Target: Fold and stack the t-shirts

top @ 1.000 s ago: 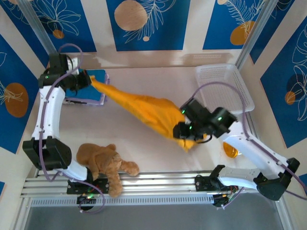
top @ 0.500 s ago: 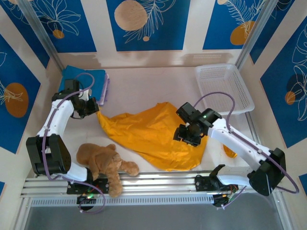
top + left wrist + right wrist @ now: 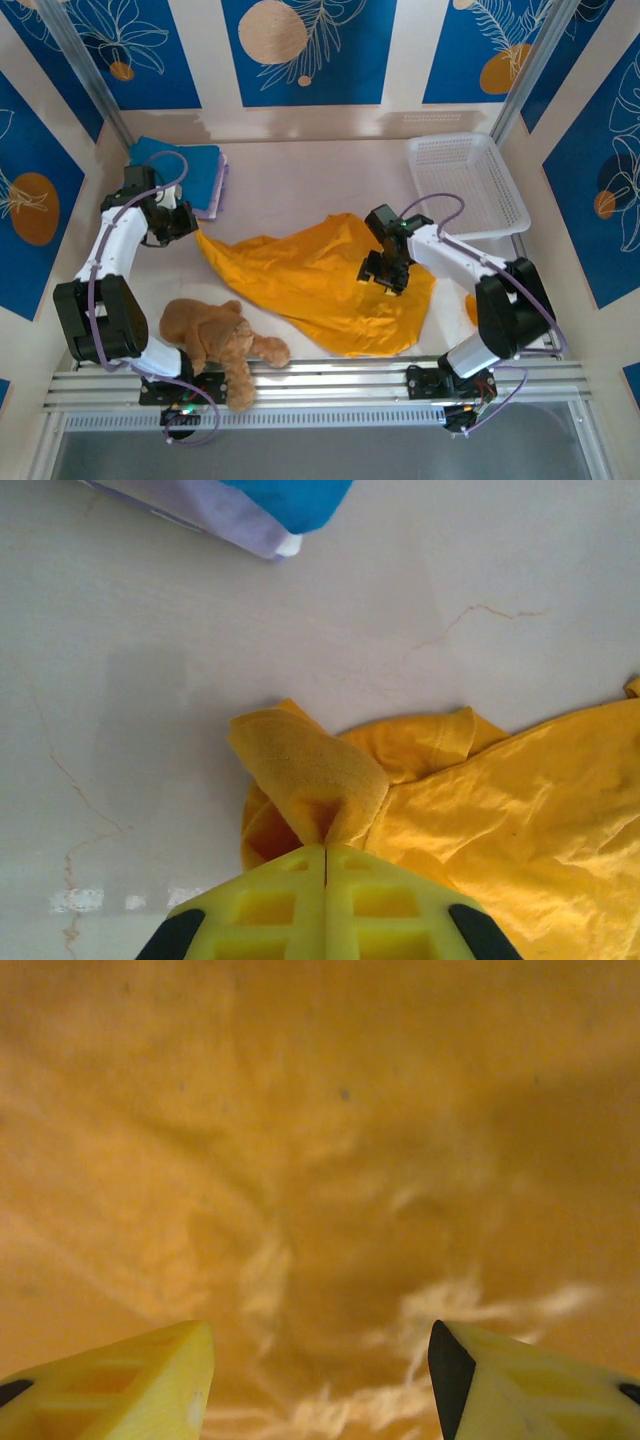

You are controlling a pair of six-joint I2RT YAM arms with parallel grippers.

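Pale table (image 3: 300,180): white basket (image 3: 468,185) stands apart from the mustard-orange t-shirt (image 3: 300,280).

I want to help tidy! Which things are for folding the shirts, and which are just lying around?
For the job: orange t-shirt, blue t-shirt, lilac t-shirt.
Just lying about: teddy, white basket.

Bright, even overhead light left a soft shadow and small lower-left glare on the desk (image 3: 450,560), while the close-up mustard-orange t-shirt (image 3: 320,1110) was blurred.
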